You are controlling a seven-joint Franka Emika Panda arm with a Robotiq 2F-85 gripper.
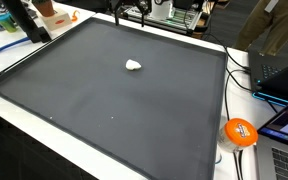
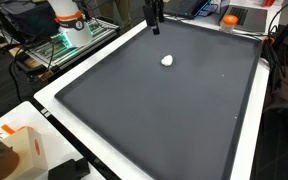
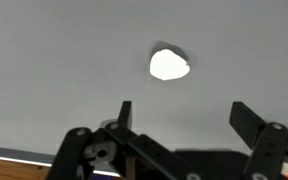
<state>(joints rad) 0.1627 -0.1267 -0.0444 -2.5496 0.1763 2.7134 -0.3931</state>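
Observation:
A small white lump (image 3: 169,65) lies on the dark grey mat (image 3: 44,60). In the wrist view it sits ahead of my gripper (image 3: 184,118), a little right of the picture's midline. The jaws stand wide open with only bare mat between the two black fingers (image 3: 124,115). In an exterior view the gripper (image 2: 156,16) hangs high over the mat's far corner, well above the white lump (image 2: 167,60). Another exterior view shows the white lump (image 1: 133,65) alone on the mat (image 1: 104,110); I can make out the gripper there too.
The mat has a raised black rim (image 2: 74,120) and lies on a white table. A jar with an orange lid (image 1: 239,132) and laptops (image 1: 284,70) sit beyond one side. A white and orange box (image 2: 19,150) stands near a corner. Cluttered racks (image 2: 54,35) stand behind.

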